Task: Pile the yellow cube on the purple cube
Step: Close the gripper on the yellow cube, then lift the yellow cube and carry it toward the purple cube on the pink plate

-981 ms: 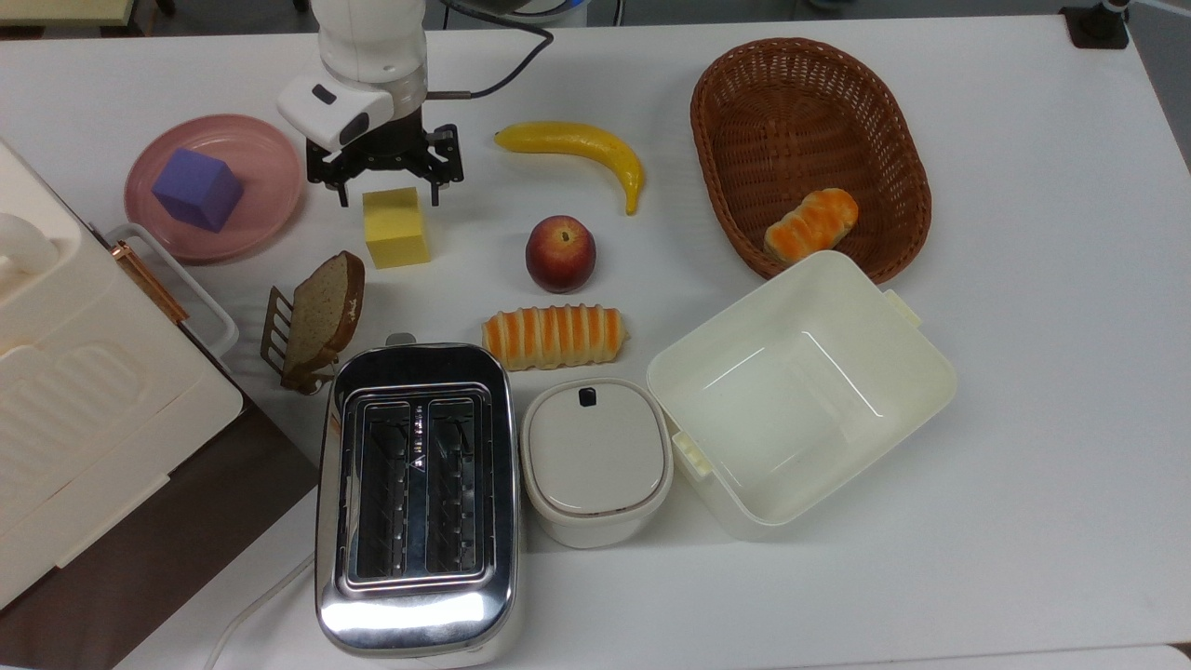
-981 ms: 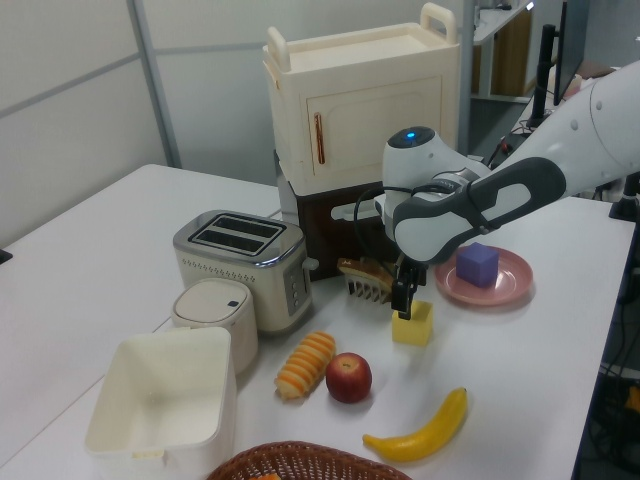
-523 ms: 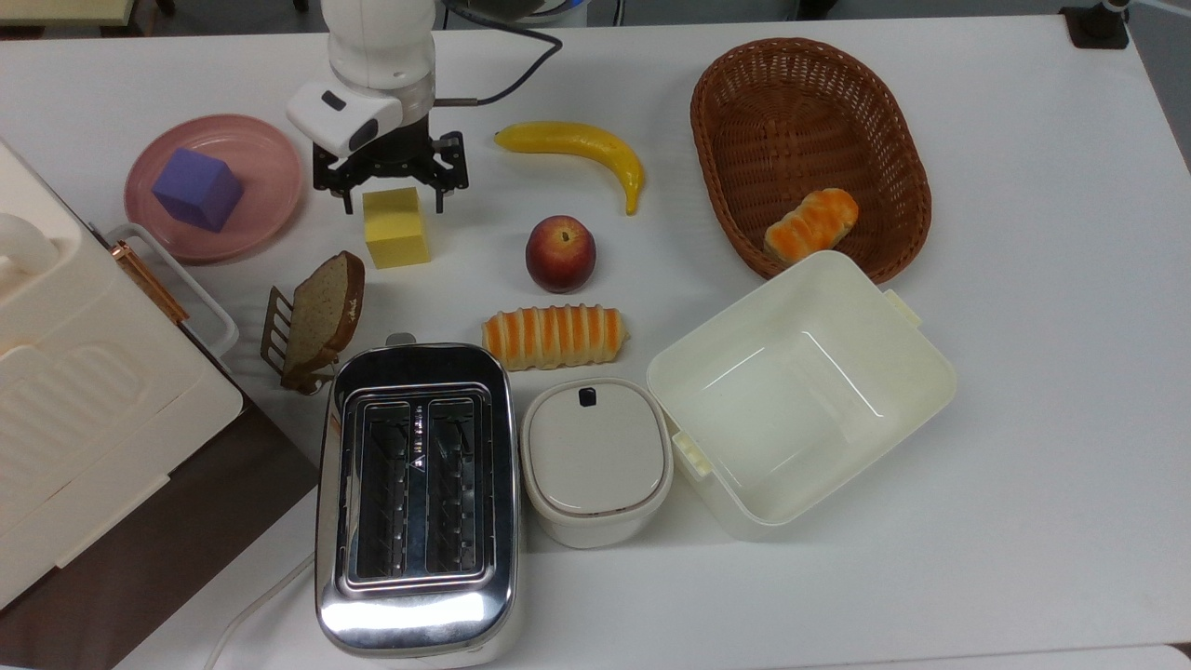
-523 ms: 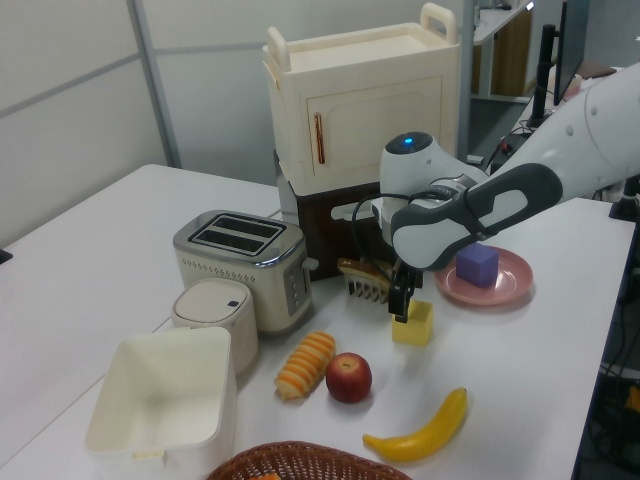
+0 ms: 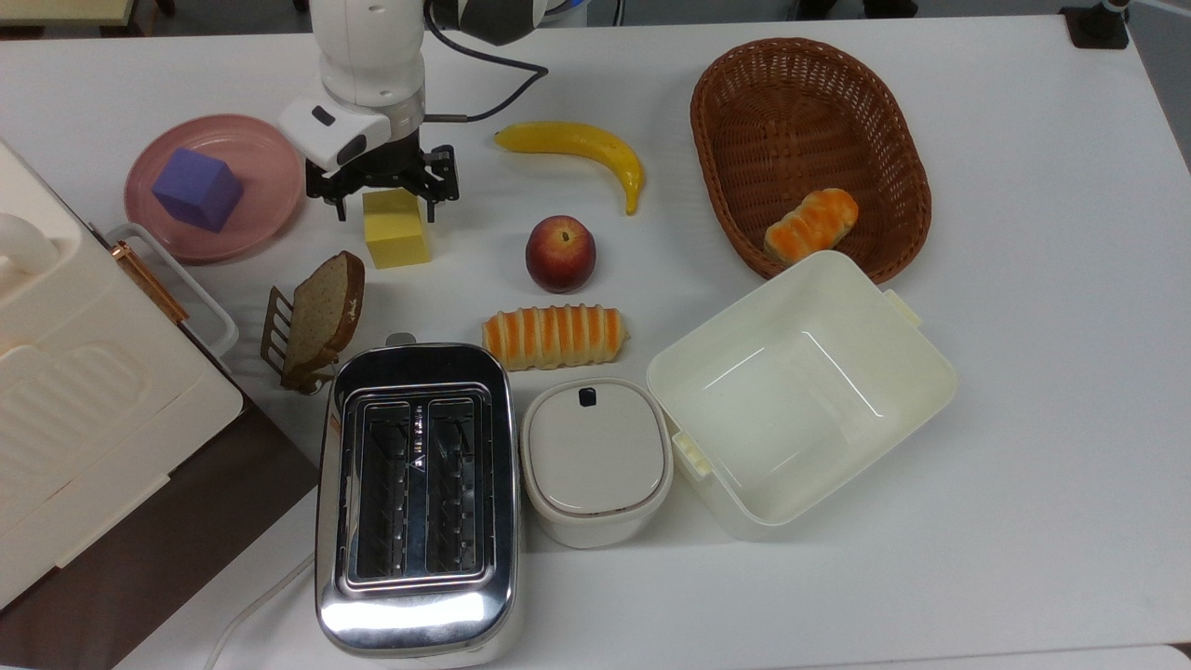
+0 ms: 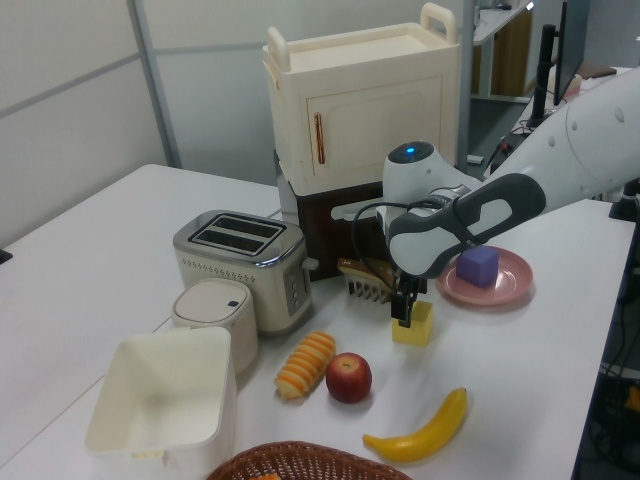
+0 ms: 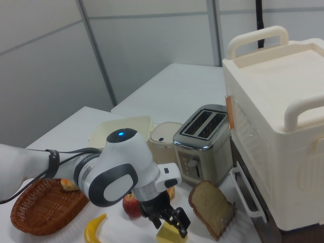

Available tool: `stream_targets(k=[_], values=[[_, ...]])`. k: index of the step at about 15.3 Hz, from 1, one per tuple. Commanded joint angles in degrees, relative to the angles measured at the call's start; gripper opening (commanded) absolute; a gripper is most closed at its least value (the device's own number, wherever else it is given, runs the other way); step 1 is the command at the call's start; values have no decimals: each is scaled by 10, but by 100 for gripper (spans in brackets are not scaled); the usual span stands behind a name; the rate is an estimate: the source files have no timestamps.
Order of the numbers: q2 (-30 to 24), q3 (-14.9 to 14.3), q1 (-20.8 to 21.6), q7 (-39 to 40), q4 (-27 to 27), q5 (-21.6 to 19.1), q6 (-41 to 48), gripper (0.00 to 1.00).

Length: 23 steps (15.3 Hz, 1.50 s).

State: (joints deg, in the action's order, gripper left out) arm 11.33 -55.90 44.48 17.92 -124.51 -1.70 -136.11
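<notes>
The pale-yellow matte foam cube [image 5: 396, 228] is resting on the white table [image 5: 1023, 279], between the round pink plate [image 5: 251, 140] and the red apple [image 5: 560, 253] in the top view. The violet-purple matte cube [image 5: 197, 189] is sitting on that plate, well apart from the yellow cube, so the plate is serving as the base of the stack. Judging from this layout, the yellow cube is not yet lifted and the grasp step is in hand.

The black two-finger gripper [image 5: 382, 207] is pointing straight down over the far edge of the yellow cube. Its fingers [image 5: 341, 207] are spread wide, one on each side of the cube's upper part, with a visible gap to each face. In the left view the gripper [image 6: 402, 312] is hanging at the cube's [image 6: 413, 323] top edge, with the wrist vertical and the white forearm reaching in from the left view's right. The fingers are holding nothing.
</notes>
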Motion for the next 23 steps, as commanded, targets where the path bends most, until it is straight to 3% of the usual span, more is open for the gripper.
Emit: stream_targets(k=[1,4,5,6,8,9,19,23], values=[[-2,31,-32,28,-12,-15,-19,100],[14,118,-113,28,-9,-15,-20,99],[18,152,-141,24,-6,-15,-21,79],[17,174,-165,19,-3,-15,-24,45],[14,183,-171,-5,0,-16,-23,21],[14,184,-171,-10,0,-16,-24,17],[4,183,-178,-57,28,-16,-4,15],[-22,183,-199,-58,76,-15,78,15]])
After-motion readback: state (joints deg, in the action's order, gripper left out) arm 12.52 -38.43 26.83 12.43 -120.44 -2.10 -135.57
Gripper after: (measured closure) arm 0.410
